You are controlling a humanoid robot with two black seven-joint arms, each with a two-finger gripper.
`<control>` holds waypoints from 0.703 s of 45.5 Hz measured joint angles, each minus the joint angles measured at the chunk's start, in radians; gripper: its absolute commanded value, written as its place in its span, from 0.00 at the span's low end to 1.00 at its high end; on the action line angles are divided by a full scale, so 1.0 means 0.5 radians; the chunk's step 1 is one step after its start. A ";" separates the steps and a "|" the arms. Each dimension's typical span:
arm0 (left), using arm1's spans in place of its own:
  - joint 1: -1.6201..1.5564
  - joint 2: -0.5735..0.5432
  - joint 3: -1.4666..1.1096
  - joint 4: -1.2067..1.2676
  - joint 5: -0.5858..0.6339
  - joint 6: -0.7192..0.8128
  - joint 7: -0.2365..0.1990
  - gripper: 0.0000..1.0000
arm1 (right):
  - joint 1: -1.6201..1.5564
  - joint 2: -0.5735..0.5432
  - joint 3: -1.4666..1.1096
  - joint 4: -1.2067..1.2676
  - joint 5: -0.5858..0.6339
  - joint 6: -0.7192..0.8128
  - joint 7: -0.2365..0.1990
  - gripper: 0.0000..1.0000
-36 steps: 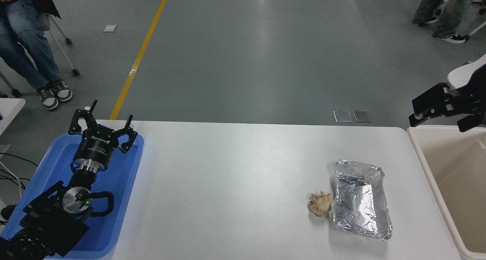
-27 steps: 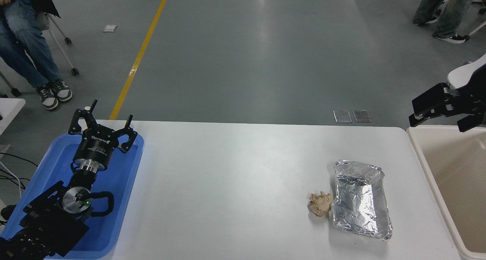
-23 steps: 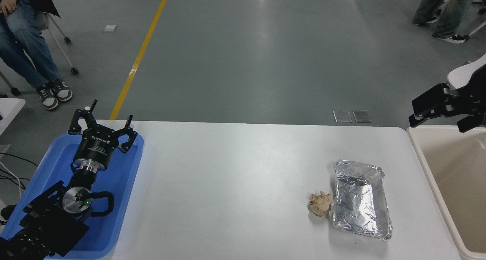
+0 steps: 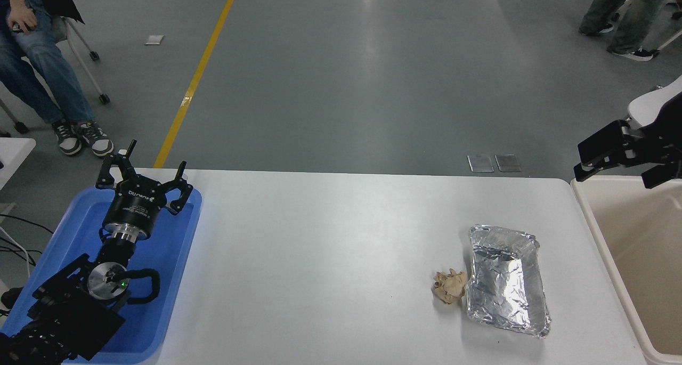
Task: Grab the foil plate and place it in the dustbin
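Worktop [image 4: 330,237] first: your dustbin [image 4: 591,216] stands against its right end, and the foil plate [image 4: 507,281] lies flat near that end, untouched, a tan paper ball [image 4: 449,286] touching its left rim. Your right tool [image 4: 618,165], fingers spread wide and empty, hangs above the bin's far corner; the left tool [image 4: 143,179], also spread, sits parked over a blue tray [image 4: 176,280]. You are at the reach; next, bring the right tool down onto the plate's rim, clear of the ball.

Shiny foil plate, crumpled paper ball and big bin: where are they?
foil plate [image 4: 506,282]: head view, crinkled floor.
paper ball [image 4: 450,286]: head view, its middle.
dustbin [image 4: 597,229]: head view, left rim.
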 measured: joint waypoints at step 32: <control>0.000 0.000 0.000 0.000 -0.001 0.000 0.000 1.00 | -0.101 -0.024 0.095 -0.099 -0.094 0.000 0.000 1.00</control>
